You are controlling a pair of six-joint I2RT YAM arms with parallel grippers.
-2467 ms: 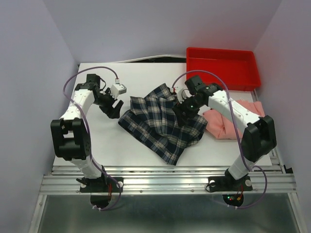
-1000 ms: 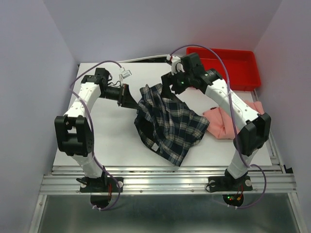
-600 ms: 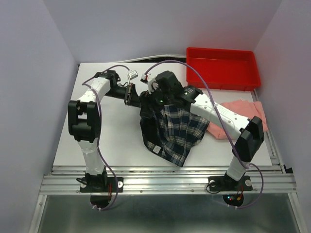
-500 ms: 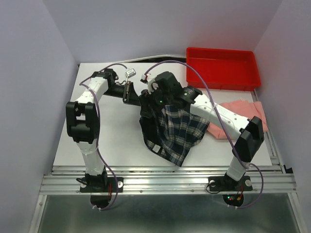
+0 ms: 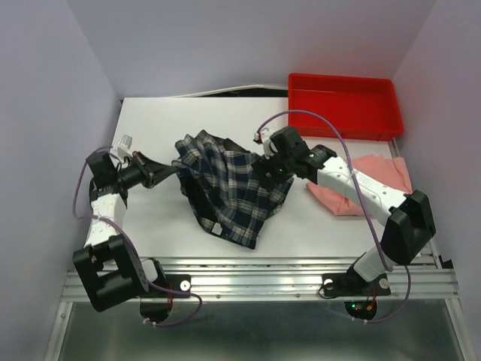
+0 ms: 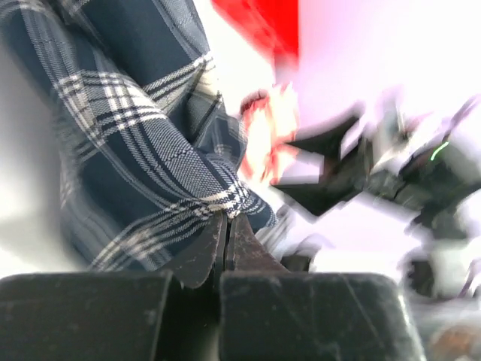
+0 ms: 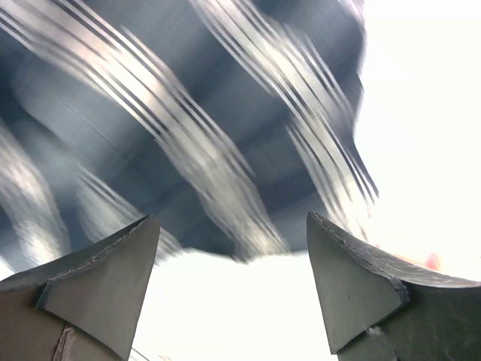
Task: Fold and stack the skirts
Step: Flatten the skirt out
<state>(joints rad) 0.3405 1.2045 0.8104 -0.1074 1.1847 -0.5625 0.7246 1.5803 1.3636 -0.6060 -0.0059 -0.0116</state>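
Observation:
The plaid skirt (image 5: 225,184) lies rumpled and partly doubled over in the middle of the table. My left gripper (image 5: 174,170) reaches in from the left, shut on the skirt's left edge. In the left wrist view its jaws (image 6: 228,219) pinch a white-lined fold of the plaid skirt (image 6: 143,150). My right gripper (image 5: 266,171) is at the skirt's right side, open. The right wrist view shows its fingers (image 7: 233,237) wide apart and empty, with blurred plaid skirt (image 7: 188,128) beyond them. The pink skirt (image 5: 368,184) lies at the right under the right arm.
A red tray (image 5: 342,105) stands at the back right corner. Purple walls close in the table on three sides. The left arm's base link stands at the near left (image 5: 109,263). Bare white table (image 5: 150,124) shows at the back left.
The left arm has lifted the plaid skirt's edge. The right gripper has barely moved.

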